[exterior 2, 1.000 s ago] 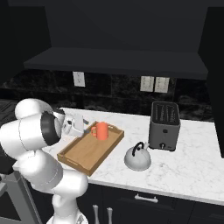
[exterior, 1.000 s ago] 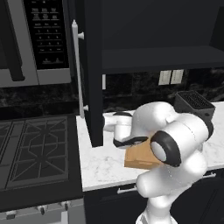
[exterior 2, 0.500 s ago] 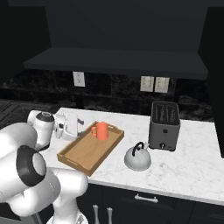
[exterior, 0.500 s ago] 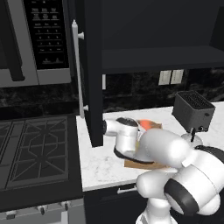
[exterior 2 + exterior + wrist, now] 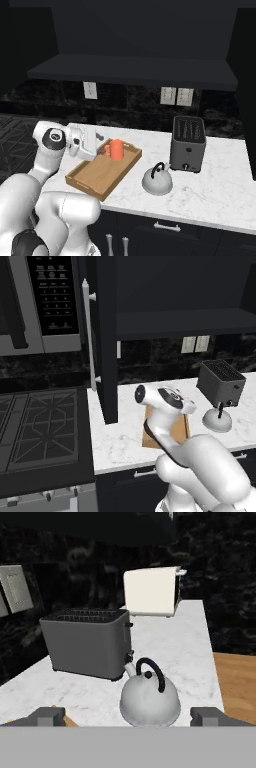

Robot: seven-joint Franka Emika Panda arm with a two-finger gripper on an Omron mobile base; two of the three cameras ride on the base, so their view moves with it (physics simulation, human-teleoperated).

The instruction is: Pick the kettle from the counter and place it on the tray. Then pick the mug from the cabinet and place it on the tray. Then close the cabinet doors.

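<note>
The grey kettle (image 5: 157, 179) (image 5: 150, 701) (image 5: 217, 420) with its black arched handle stands on the white counter (image 5: 210, 190), just right of the wooden tray (image 5: 95, 175) (image 5: 180, 428). The orange-red mug (image 5: 116, 149) stands upright at the tray's far end. My gripper (image 5: 99, 141) (image 5: 129, 716) hovers open over the tray's left end, pointing at the kettle, a good way short of it. Its fingertips (image 5: 47, 714) are spread wide with nothing between them. The cabinet (image 5: 130, 70) is open, and its left door (image 5: 102, 341) swings out over the counter.
A dark boxy toaster (image 5: 187, 142) (image 5: 85, 642) stands right behind the kettle. A white appliance (image 5: 150, 592) sits farther along the counter. The black gas stovetop (image 5: 40, 426) and the microwave (image 5: 50, 301) lie to the left.
My arm has swung its elbow down and forward, while the hand stays open over the tray's left end and turns toward the kettle. Kettle and mug have not moved.
</note>
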